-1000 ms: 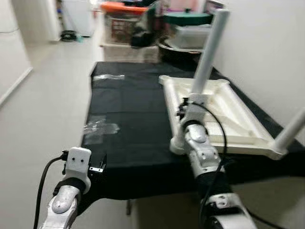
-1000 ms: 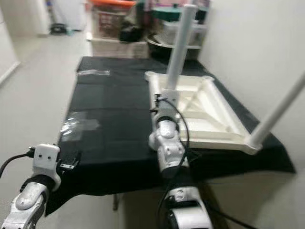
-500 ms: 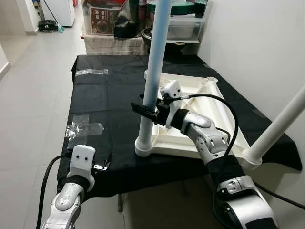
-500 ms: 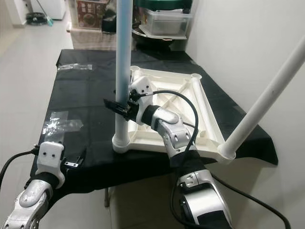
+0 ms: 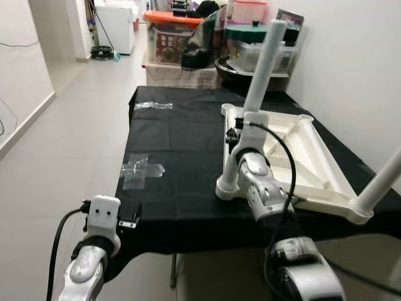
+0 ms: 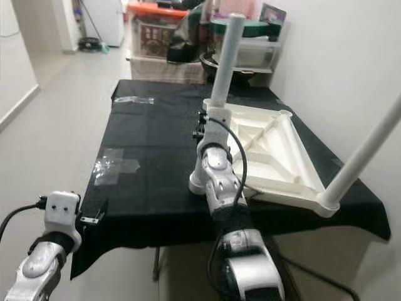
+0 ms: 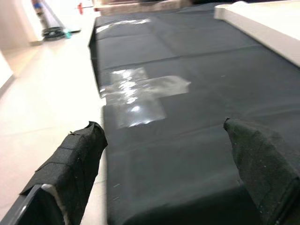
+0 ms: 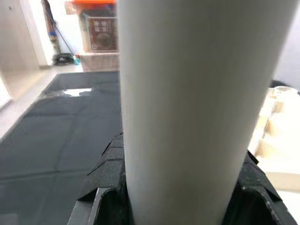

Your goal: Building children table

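A white children's table top lies upside down on a black-covered table. One white leg stands in the near-left corner socket. My right gripper is shut on this leg low down. In the right wrist view the leg sits between the black fingers. A second leg rises from the near-right corner. My left gripper hangs open at the table's front-left edge, its fingers spread wide over the black cloth with nothing between them.
Patches of clear tape are stuck on the cloth, one at the near left and one at the far left. Storage boxes and bins are stacked behind the table. A wall runs close on the right. Open floor lies to the left.
The head camera has swung, so the whole scene has shifted. My right gripper stays shut on the same leg. The left arm stays low at the front-left edge.
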You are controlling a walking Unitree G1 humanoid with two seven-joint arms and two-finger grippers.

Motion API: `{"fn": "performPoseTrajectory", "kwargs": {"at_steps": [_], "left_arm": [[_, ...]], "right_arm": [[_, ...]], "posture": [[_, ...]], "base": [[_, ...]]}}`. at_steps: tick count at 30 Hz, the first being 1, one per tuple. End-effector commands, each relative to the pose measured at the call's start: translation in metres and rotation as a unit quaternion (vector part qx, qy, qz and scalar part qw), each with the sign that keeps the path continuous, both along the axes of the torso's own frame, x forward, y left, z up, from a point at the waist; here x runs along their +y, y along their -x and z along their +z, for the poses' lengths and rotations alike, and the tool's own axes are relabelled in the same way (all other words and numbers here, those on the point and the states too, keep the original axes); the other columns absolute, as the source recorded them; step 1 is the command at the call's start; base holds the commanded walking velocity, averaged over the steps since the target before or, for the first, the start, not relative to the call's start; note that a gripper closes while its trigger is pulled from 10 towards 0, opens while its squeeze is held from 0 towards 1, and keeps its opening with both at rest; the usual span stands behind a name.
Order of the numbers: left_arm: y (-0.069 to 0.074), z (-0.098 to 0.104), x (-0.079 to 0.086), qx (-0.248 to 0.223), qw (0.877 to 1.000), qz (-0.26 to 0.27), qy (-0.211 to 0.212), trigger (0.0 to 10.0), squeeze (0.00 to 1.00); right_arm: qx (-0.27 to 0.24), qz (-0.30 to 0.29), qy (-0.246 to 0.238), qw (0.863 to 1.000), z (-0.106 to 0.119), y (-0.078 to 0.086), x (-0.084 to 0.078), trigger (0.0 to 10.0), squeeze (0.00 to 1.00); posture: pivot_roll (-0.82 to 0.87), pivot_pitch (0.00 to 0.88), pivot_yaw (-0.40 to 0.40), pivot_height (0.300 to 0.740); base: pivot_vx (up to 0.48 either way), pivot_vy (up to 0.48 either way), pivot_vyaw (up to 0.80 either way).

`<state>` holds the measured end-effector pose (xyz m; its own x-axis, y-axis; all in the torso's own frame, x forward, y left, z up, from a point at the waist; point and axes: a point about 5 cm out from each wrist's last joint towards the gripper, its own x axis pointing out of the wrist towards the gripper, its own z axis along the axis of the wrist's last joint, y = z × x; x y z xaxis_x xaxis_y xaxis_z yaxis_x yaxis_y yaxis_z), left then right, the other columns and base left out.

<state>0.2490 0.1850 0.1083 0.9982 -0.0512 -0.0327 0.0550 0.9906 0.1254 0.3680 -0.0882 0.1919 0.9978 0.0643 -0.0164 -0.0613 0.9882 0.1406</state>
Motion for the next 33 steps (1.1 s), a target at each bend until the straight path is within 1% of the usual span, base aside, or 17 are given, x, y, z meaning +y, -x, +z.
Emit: {"fn": "performPoseTrajectory", "kwargs": {"at_steps": [1, 2, 3, 4, 9, 11, 12, 13, 14, 15, 16, 18, 21, 24, 28, 29, 33], "left_arm": [[-0.003, 0.001, -0.007, 0.001, 1.0, -0.011, -0.001, 10.0, 0.0], [-0.003, 0.0, -0.007, 0.001, 1.0, -0.012, 0.0, 10.0, 0.0], [-0.003, 0.0, -0.007, 0.001, 1.0, -0.012, 0.0, 10.0, 0.0], [-0.003, 0.0, -0.007, 0.001, 1.0, -0.014, 0.001, 10.0, 0.0], [-0.004, 0.0, -0.007, 0.001, 1.0, -0.014, 0.003, 10.0, 0.0], [-0.004, 0.0, -0.008, 0.001, 1.0, -0.016, 0.005, 10.0, 0.0], [-0.005, 0.0, -0.009, 0.001, 1.0, -0.018, 0.004, 10.0, 0.0], [-0.006, 0.0, -0.01, 0.0, 1.0, -0.02, 0.004, 10.0, 0.0], [-0.006, 0.0, -0.01, 0.0, 1.0, -0.02, 0.004, 10.0, 0.0], [-0.007, 0.002, -0.009, -0.001, 1.0, -0.019, 0.004, 10.0, 0.0], [-0.007, 0.002, -0.009, -0.003, 1.0, -0.019, 0.004, 10.0, 0.0], [-0.008, 0.003, -0.007, -0.003, 1.0, -0.015, 0.003, 10.0, 0.0], [-0.008, 0.003, -0.007, -0.003, 1.0, -0.015, 0.003, 10.0, 0.0], [-0.004, 0.001, -0.008, 0.001, 1.0, -0.015, 0.003, 10.0, 0.0], [-0.002, 0.001, -0.009, 0.003, 1.0, -0.017, 0.003, 10.0, 0.0], [-0.002, 0.0, -0.009, 0.004, 1.0, -0.018, 0.002, 10.0, 0.0], [-0.003, 0.0, -0.009, 0.004, 1.0, -0.019, 0.001, 10.0, 0.0]], "right_arm": [[0.012, 0.086, -0.034, 0.996, -0.008, 0.008, 0.023, 10.0, 0.0], [-0.001, 0.166, -0.048, 0.985, 0.0, 0.011, 0.034, 10.0, 1.0], [-0.001, 0.166, -0.048, 0.985, 0.0, 0.011, 0.034, 10.0, 1.0], [-0.008, 0.301, -0.048, 0.952, 0.014, 0.009, 0.046, 10.0, 0.0], [-0.029, 0.403, -0.028, 0.914, 0.024, 0.009, 0.046, 10.0, 0.0], [-0.048, 0.515, -0.034, 0.855, 0.025, 0.02, 0.044, 10.0, 0.0], [-0.027, 0.542, 0.002, 0.84, 0.011, 0.021, 0.048, 4.9, 0.0], [-0.009, 0.554, 0.029, 0.832, 0.0, 0.022, 0.05, 4.9, 0.0], [-0.009, 0.554, 0.029, 0.832, 0.0, 0.022, 0.05, 4.9, 0.0], [0.026, 0.545, 0.059, 0.836, -0.013, 0.02, 0.054, 0.0, 0.0], [0.048, 0.535, 0.079, 0.84, -0.022, 0.019, 0.057, 0.0, 0.0], [0.117, 0.293, 0.111, 0.942, -0.037, -0.01, 0.044, 0.0, 0.0], [0.117, 0.293, 0.111, 0.942, -0.037, -0.01, 0.044, 0.0, 0.0], [0.148, -0.089, 0.071, 0.982, -0.051, -0.017, -0.021, 0.0, 0.0], [0.139, -0.147, 0.062, 0.977, -0.052, -0.008, -0.032, 0.0, 0.0], [0.127, -0.113, 0.056, 0.984, -0.049, -0.003, -0.022, 10.0, 0.0], [0.094, -0.045, 0.045, 0.994, -0.038, 0.002, -0.004, 10.0, 0.0]], "posture": [[0.07, 0.0, -0.111, 0.74], [0.07, 0.0, -0.109, 0.74], [0.07, 0.0, -0.109, 0.74], [0.07, 0.0, -0.111, 0.74], [0.07, 0.0, -0.108, 0.74], [0.07, 0.0, -0.103, 0.74], [0.07, 0.0, -0.105, 0.74], [0.07, 0.0, -0.105, 0.74], [0.07, 0.0, -0.105, 0.74], [0.07, 0.0, -0.111, 0.74], [0.07, 0.0, -0.111, 0.74], [0.07, 0.0, -0.112, 0.74], [0.07, 0.0, -0.112, 0.74], [0.07, 0.0, -0.104, 0.74], [0.07, 0.0, -0.099, 0.74], [0.06, 0.0, -0.098, 0.74], [0.06, 0.0, -0.096, 0.74]], "base": [[0.0, 0.0, 0.0], [0.0, 0.0, 0.0], [0.0, 0.0, 0.0], [0.0, 0.0, 0.0], [0.0, 0.0, 0.0], [0.0, 0.0, 0.0], [0.0, 0.0, 0.0], [0.0, 0.0, 0.0], [0.0, 0.0, 0.0], [0.0, 0.0, 0.0], [0.0, 0.0, 0.0], [0.0, 0.0, 0.0], [0.0, 0.0, 0.0], [0.0, 0.0, 0.0], [0.0, 0.0, 0.0], [0.0, 0.0, 0.0], [0.0, 0.0, 0.0]]}}
